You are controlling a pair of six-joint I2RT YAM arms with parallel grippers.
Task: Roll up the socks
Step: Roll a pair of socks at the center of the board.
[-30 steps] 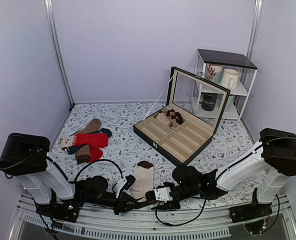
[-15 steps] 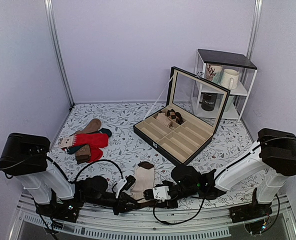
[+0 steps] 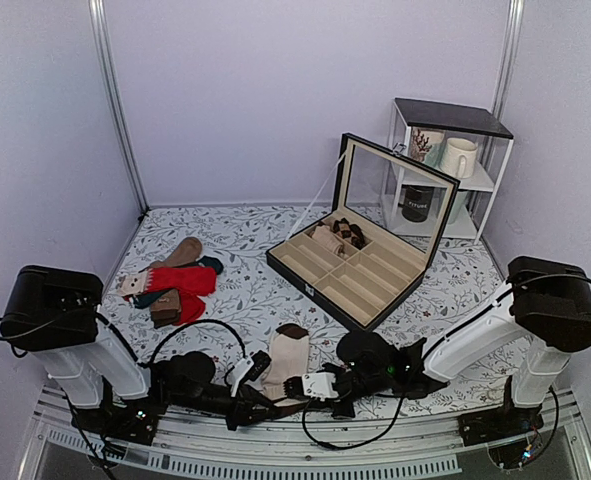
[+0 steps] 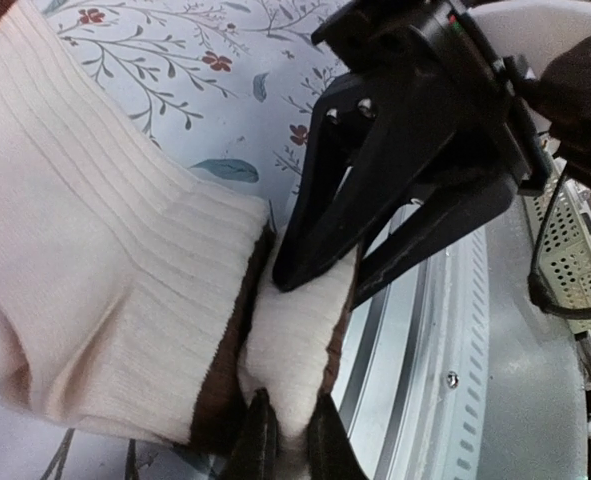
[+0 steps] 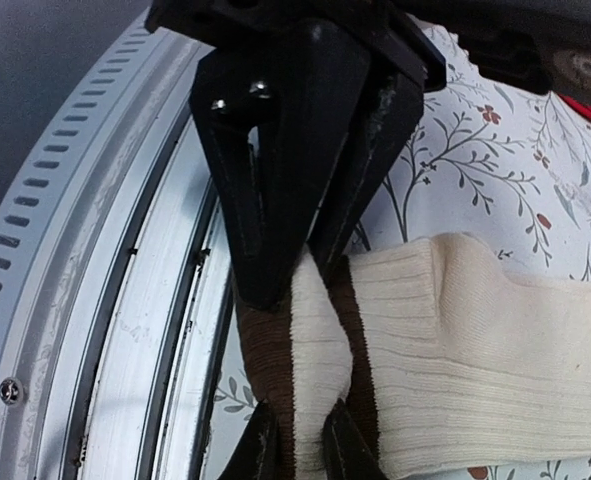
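Lying heaped at the left of the flowered surface (image 3: 245, 240), well apart from the arms: red socks (image 3: 180, 282) mixed with tan ones. Reaching in low along the near edge and nipping a thin fold of cuff: the left pincer (image 4: 290, 400), all but shut on the knit. Lying flat between the two arms, cuff by the metal rail (image 5: 125, 330) and dark toe pointing away: the socks (image 3: 287, 358), cream with a brown band at the cuff. Meeting the left pincer tip to tip from the other side and squeezing the same bunched cuff: the right pincer (image 5: 300, 410), its fingers close together on the fold. Standing further right, well apart: an open box (image 3: 360, 280) and a shelf (image 3: 455, 118) carrying mugs.
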